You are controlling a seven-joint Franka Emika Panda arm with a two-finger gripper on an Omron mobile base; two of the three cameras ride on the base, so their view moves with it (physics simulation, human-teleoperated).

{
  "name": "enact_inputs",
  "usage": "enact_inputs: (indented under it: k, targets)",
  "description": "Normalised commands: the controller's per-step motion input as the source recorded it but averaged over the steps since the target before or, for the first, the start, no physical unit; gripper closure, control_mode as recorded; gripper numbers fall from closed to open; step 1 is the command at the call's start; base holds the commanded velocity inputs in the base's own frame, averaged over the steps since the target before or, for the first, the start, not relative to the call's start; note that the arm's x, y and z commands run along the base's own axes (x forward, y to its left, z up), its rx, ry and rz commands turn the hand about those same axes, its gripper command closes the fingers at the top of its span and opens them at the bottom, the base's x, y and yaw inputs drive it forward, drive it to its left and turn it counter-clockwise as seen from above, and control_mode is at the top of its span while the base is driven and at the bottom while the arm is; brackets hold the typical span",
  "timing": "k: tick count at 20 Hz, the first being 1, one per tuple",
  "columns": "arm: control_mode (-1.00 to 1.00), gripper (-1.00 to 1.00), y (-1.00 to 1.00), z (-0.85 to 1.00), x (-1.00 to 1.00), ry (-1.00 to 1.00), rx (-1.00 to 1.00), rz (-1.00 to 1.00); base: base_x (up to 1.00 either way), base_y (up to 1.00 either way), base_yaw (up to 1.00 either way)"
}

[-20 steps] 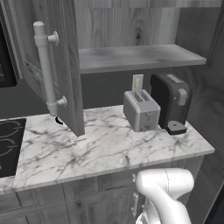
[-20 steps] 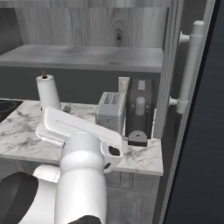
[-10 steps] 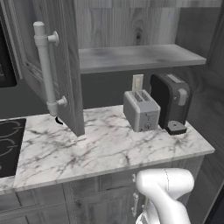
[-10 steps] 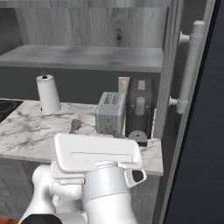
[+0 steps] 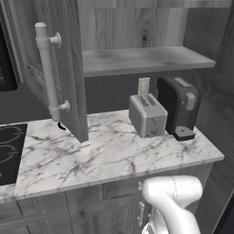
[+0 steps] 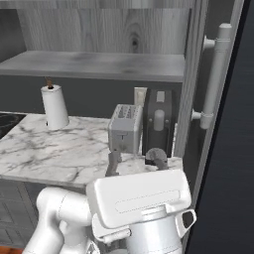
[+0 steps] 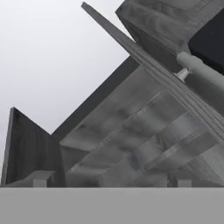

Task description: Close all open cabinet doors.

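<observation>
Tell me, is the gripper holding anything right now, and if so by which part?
Nothing is held. In the right base view the gripper is open with a bare gap between its fingers, raised in front of the toaster, short of both cabinet doors.

- The white arm (image 6: 64, 218) is seen folded low in front of the marble counter (image 6: 44, 154), its forearm raised toward the counter edge.
- The gripper (image 6: 136, 161) is held just above the counter's front edge, pointed upward and away from the base.
- Its two dark fingers (image 6: 114, 163) are set apart, with nothing between them.
</observation>
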Motion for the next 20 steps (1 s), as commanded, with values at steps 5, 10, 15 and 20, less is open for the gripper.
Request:
enact_inputs:
  k: [5,10,15,20]
  targets:
    - [-1.00,-1.00,-0.44,-0.03,0.05,0.05,0.17,0.00,0.00,0.00,0.00]
    - [-1.00,-1.00,-0.37,-0.25,0.30,0.11,0.15,0.11,0.00,0.00,0.00]
    - [-1.00,-1.00,-0.38,-0.44,0.35,0.11,0.10,0.17,0.00,0.00,0.00]
    - [-1.00,-1.00,-0.48,-0.27,0.31,0.06,0.09,0.19,0.00,0.00,0.00]
